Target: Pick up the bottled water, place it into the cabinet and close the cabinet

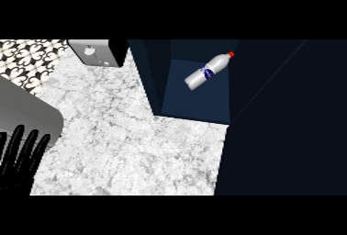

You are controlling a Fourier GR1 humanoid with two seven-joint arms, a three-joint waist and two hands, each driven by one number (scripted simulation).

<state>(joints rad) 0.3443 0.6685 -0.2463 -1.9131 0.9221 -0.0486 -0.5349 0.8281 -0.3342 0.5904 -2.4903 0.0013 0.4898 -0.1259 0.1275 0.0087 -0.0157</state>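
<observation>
A clear water bottle [208, 71] with a red cap and blue label lies tilted inside the dark blue cabinet [196, 103], on its floor toward the back. The cabinet's door [284, 128] stands open, filling the right side of the view. My left hand [20, 151] rests at the lower left edge, open, fingers straight and pointing up, far from the cabinet. My right hand does not show.
A marbled white counter [129, 147] spans the middle. A grey rounded object [27, 110] sits at the left, by my left hand. A silver and black appliance [98, 51] stands at the back, beside a patterned surface [27, 59].
</observation>
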